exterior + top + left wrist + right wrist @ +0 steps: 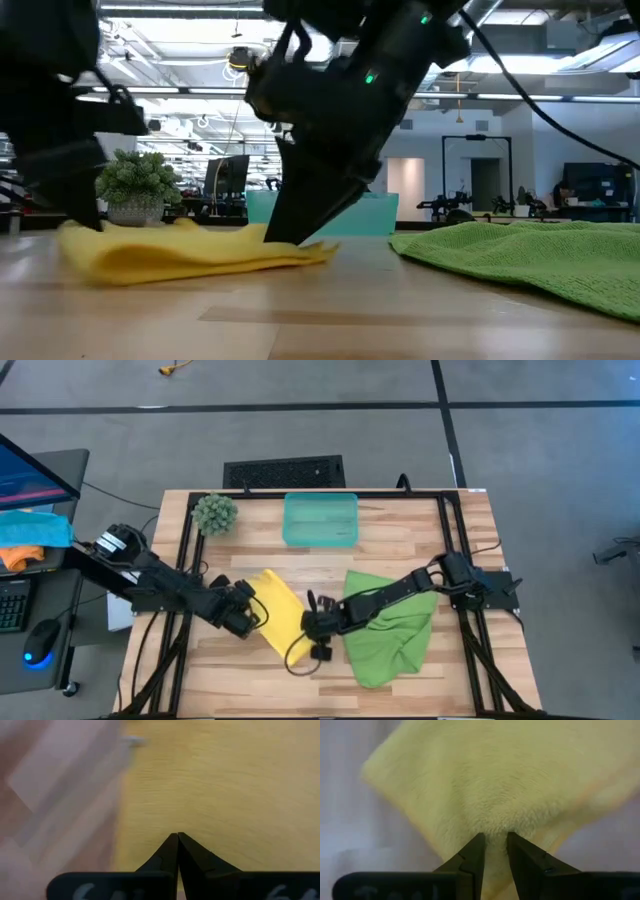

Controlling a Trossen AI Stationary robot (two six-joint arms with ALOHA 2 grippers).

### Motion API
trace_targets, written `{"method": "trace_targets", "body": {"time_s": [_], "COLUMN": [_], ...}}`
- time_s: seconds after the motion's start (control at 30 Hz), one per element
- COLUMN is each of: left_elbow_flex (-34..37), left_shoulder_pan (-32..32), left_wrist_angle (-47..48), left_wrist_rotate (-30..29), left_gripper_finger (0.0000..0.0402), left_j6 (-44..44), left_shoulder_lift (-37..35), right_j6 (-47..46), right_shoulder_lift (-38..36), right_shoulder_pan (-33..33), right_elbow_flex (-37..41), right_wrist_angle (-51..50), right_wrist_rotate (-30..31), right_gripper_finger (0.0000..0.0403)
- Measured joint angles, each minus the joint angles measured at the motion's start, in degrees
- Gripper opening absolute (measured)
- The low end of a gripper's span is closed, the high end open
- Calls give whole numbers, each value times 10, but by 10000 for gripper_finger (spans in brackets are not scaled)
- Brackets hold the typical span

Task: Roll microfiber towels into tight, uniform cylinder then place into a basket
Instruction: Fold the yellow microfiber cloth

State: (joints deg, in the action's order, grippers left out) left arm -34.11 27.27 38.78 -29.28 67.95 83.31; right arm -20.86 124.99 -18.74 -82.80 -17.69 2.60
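The yellow towel (278, 608) lies flat and slanting on the wooden table, between my two grippers. My left gripper (252, 618) is shut, its tips down at the towel's left part (225, 785). My right gripper (312, 625) is part open at the towel's right part (495, 780). The lime green towel (395, 635) lies loosely spread at the right, under my right arm. The teal basket (320, 520) stands at the far middle. My left gripper has its shut fingertips (177, 840) on the yellow towel's top, close to its left edge, coming from above on a slant. Whether any cloth is between the fingers I cannot tell. The towel lies on the table there (90, 245). My right gripper has its two fingers a little apart over the yellow towel (495, 827), near the towel's right edge. The fingers come from above, slanting from the table's right (300, 225). The towel stays lying on the table; one layer or several I cannot tell.
A fuzzy green ball plant (215, 513) stands at the far left, beside the basket. Black frame rails (445, 550) run along the table's sides and far edge. A side desk at the left holds a cyan cloth (35, 528), an orange cloth (15, 557) and a mouse.
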Motion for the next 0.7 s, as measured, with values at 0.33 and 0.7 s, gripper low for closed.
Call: {"method": "trace_targets", "body": {"time_s": [0.33,0.7], "left_elbow_flex": [-44,-78], "left_shoulder_pan": [-23,-10], "left_wrist_angle": [-40,-43], "left_wrist_rotate": [-30,-27], "left_gripper_finger": [0,0], "left_j6": [-104,-138], "left_shoulder_lift": [0,0], "right_j6": [17,18], "right_shoulder_lift": [-2,-40], "right_shoulder_pan": [-15,-38], "right_elbow_flex": [-28,-49], "right_wrist_angle": [-12,-133], "right_wrist_rotate": [-49,90], "right_gripper_finger": [108,108]}}
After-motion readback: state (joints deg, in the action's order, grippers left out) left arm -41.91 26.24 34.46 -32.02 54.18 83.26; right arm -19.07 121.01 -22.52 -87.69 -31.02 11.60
